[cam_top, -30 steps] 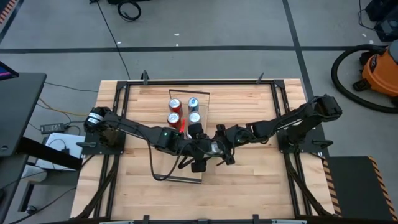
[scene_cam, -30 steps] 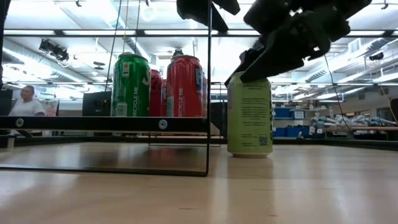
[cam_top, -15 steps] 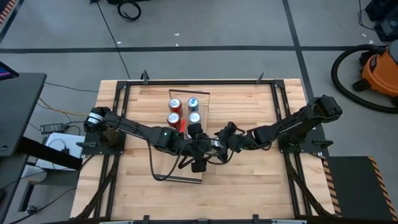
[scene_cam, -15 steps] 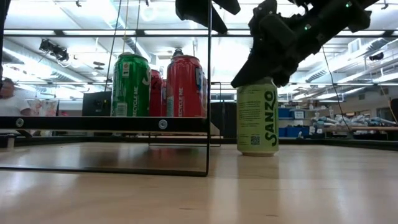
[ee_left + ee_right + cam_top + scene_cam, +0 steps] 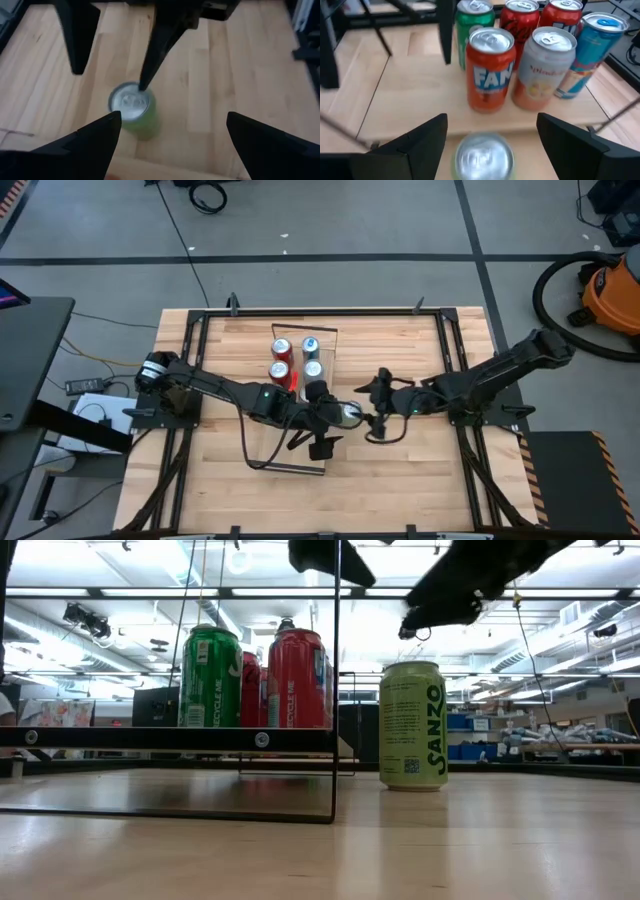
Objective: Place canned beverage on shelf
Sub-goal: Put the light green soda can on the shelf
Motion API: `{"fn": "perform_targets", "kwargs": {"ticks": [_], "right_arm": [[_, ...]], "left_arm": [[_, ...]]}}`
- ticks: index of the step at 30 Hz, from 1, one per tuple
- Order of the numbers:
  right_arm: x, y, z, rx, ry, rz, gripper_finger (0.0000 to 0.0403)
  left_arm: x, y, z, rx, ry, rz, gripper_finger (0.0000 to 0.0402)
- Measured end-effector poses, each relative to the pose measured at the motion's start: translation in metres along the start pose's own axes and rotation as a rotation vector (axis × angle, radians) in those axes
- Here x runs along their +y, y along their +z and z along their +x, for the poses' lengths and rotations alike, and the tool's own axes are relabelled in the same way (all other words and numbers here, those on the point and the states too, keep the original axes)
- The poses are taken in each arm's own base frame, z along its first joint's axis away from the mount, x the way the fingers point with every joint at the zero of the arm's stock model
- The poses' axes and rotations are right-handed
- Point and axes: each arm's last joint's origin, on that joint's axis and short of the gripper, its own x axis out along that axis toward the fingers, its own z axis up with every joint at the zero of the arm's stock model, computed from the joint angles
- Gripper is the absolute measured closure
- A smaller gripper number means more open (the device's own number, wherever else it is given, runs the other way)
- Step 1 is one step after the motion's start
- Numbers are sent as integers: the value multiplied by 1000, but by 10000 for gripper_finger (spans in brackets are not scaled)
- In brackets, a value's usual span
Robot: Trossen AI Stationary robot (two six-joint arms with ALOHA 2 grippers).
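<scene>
The green can (image 5: 412,726) stands upright on the tabletop (image 5: 480,840), centre-right in the low view, just beside the shelf (image 5: 170,738), untouched. It is rigid but thin-walled, smooth and probably slippery, so a mid-body grip across its width suits best. The right end effector (image 5: 490,145) is spread wide near it. The left end effector (image 5: 170,135) hovers above, also wide.

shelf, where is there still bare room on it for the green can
The shelf is bare at the end beside the orange can, away from the blue can. The far end is crowded: six cans cluster there. The green can stands on the table just off the shelf's edge, the left gripper and right gripper over it.
</scene>
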Motion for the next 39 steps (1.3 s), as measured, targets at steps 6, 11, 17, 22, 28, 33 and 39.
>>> {"fn": "perform_targets", "kwargs": {"ticks": [6, 11, 17, 22, 28, 33, 39], "right_arm": [[8, -23, -25, 39, 4, -41, 85], [12, -58, -27, 51, -7, -4, 85], [8, -86, -23, 66, -69, 14, 85], [-9, -104, -17, 48, -177, -20, 85], [-36, -114, -3, 16, -185, -29, 85], [-56, -113, 9, -34, -123, 43, 85], [-71, -105, 21, -86, -49, 56, 85]], "left_arm": [[15, 6, 13, -28, -43, -57, 28], [27, 5, 34, -16, -49, -71, 28], [42, 4, 60, -22, -79, -50, 28], [53, 6, 70, -62, -44, 29, 28], [67, 9, 72, -78, 36, 77, 28], [71, 1, 78, -4, -20, 40, 28], [63, 0, 76, -3, -94, 42, 28]]}}
